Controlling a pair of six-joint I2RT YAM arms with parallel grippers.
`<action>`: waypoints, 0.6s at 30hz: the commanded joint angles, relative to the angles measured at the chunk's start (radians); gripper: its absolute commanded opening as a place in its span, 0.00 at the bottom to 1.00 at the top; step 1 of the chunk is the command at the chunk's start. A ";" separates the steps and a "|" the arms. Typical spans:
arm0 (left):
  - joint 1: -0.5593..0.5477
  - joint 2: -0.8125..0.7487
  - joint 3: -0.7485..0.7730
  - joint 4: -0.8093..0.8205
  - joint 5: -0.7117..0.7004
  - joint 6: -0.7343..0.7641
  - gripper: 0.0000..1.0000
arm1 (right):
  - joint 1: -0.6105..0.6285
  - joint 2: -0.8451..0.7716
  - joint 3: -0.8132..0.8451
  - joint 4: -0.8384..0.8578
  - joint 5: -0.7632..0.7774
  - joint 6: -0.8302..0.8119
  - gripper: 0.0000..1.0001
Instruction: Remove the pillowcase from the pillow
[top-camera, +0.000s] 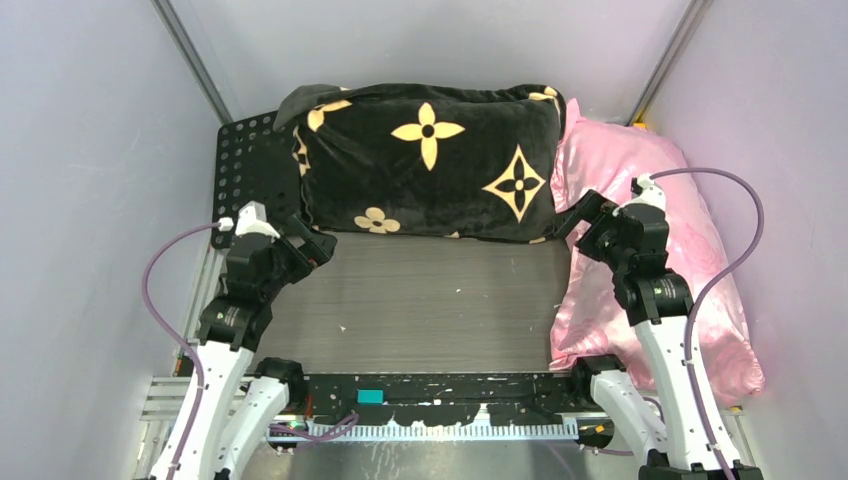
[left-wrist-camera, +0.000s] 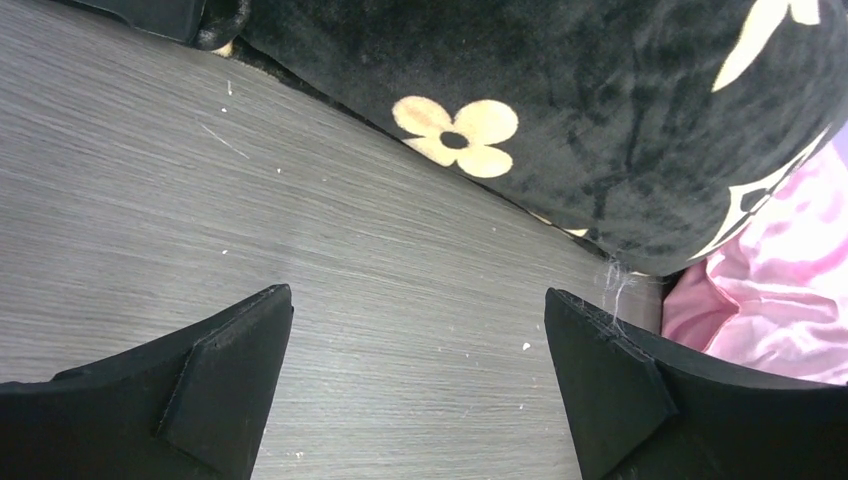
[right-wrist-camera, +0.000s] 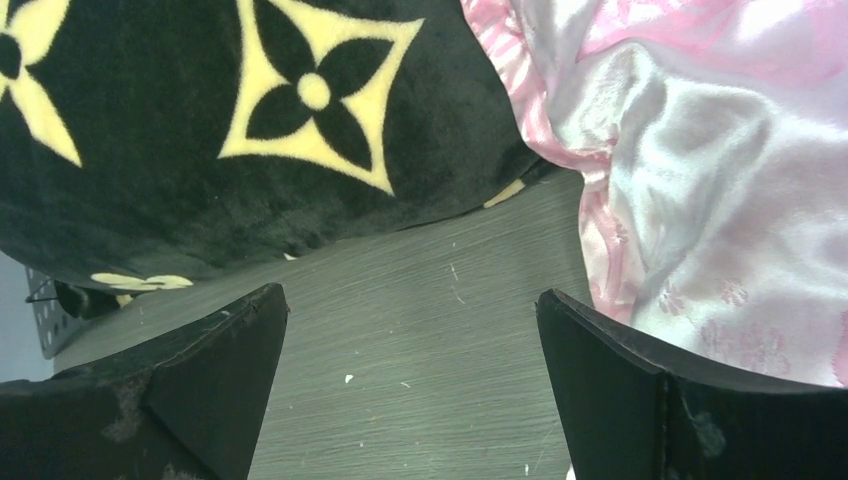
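- Our left gripper (left-wrist-camera: 418, 335) hovers with its fingers apart and empty over the table (top-camera: 430, 300), at the near left corner of the pillowcase (top-camera: 430, 165), likely placed to pinch fabric.
- The pillowcase lies far and central, fully covering the pillow, which we cannot see; its opening is perhaps the far-left flap.
- Our right gripper (right-wrist-camera: 412, 330), also spread and empty, faces the near right corner, beside the pink satin pillow (top-camera: 690, 270).

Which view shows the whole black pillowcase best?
Top external: the pillowcase appears whole, with all its edges in frame. Left wrist shows only its near edge and a flower; right wrist only a corner with a star motif beside the pink pillow.
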 joint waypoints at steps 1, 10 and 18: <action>0.002 0.092 0.006 0.097 0.003 0.044 1.00 | -0.002 0.029 0.003 0.041 -0.024 0.041 1.00; 0.006 0.292 0.079 0.198 -0.061 0.099 1.00 | -0.002 0.070 0.006 0.074 0.027 0.055 1.00; 0.029 0.512 0.176 0.302 -0.125 0.069 1.00 | -0.002 0.135 0.002 0.129 -0.064 0.096 0.98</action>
